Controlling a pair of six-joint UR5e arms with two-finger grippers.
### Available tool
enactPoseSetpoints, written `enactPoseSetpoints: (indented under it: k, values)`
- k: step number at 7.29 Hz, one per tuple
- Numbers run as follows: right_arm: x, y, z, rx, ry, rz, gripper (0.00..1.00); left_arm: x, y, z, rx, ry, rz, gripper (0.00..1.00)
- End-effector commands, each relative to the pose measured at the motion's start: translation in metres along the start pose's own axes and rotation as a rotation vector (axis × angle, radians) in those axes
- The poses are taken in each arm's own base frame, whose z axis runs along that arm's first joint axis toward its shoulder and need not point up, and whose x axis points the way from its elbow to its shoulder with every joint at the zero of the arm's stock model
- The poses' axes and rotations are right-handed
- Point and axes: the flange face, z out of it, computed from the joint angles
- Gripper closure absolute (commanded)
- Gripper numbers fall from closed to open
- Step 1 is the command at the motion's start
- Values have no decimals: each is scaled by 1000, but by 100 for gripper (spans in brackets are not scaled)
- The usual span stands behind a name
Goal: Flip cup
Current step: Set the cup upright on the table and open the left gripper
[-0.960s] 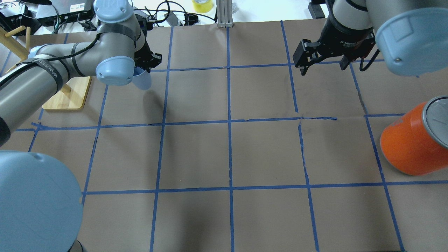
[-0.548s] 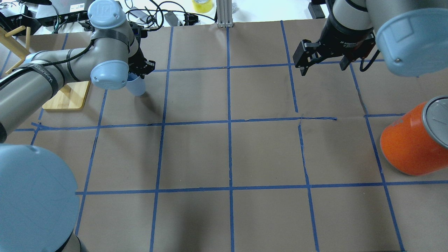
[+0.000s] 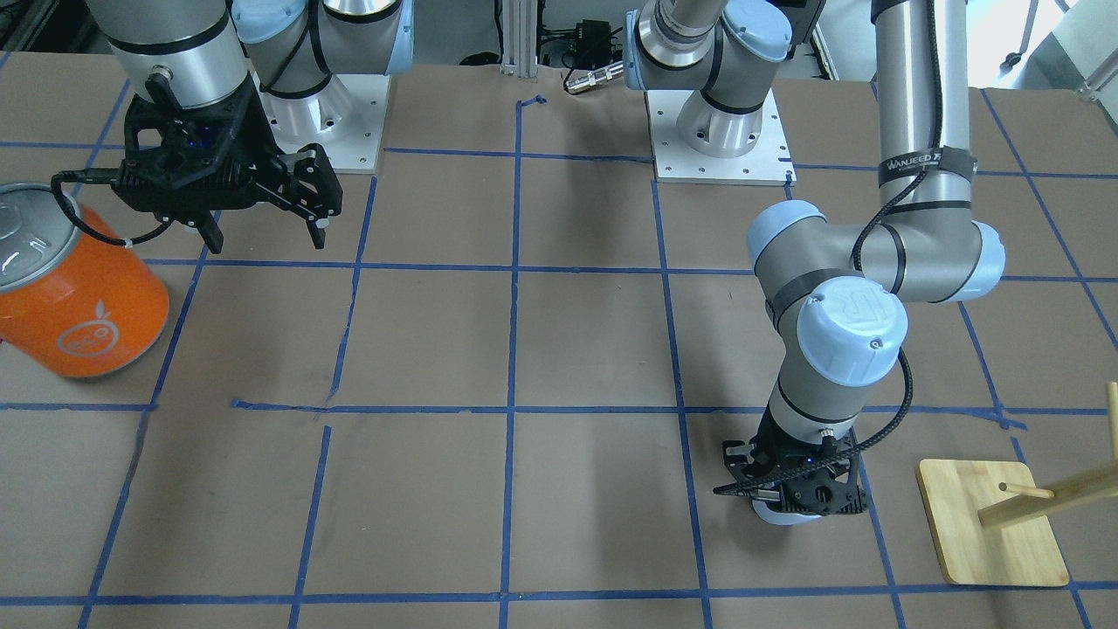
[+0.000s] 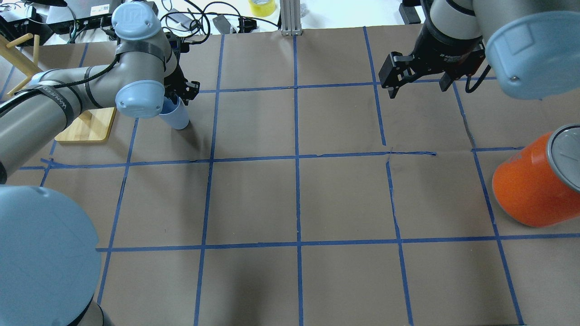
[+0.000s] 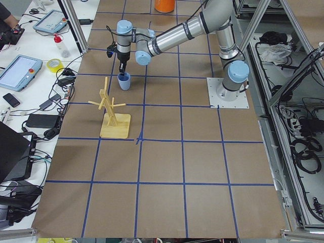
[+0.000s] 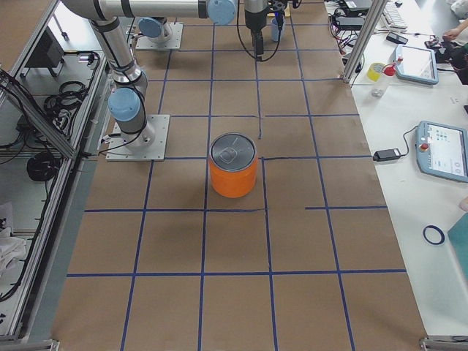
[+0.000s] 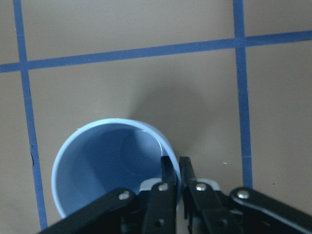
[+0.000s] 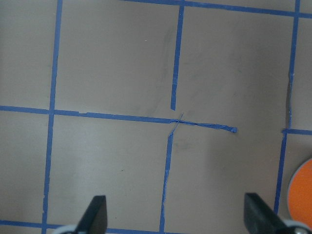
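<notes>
The cup (image 7: 97, 165) is a small pale lavender-blue tumbler that stands mouth up on the brown paper at the table's far left (image 4: 176, 117). It also shows in the exterior left view (image 5: 124, 81). My left gripper (image 7: 176, 168) is shut on the cup's rim, with one finger inside and one outside, and comes down on it from above (image 3: 790, 498). My right gripper (image 4: 418, 86) is open and empty above the far right of the table, well away from the cup (image 3: 266, 238).
A big orange can (image 4: 534, 181) with a silver lid stands at the right edge. A wooden peg rack on a bamboo base (image 4: 86, 122) stands just left of the cup. Blue tape lines cross the brown paper. Cables and gear lie beyond the far edge.
My left gripper has moved left and down with the cup, which has gone from tilted to upright near the table. The right arm has not moved.
</notes>
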Motion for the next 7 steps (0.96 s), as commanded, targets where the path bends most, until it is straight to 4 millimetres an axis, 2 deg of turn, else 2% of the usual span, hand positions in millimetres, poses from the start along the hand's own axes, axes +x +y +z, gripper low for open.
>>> enactPoseSetpoints:
  k: [1,3,6,7]
  values:
    - [0,0,1,-1,0,0,0,-3,6,-22,-25,-6,-5,0]
    - [0,0,0,0,0,3,0,-4,15,-68,-51,6,-23,0]
    - [0,0,0,0,0,7,0,-7,39,-161,-134,19,-101,0]
    - [0,-1,1,-1,0,7,0,-8,45,-174,-133,19,-103,0]
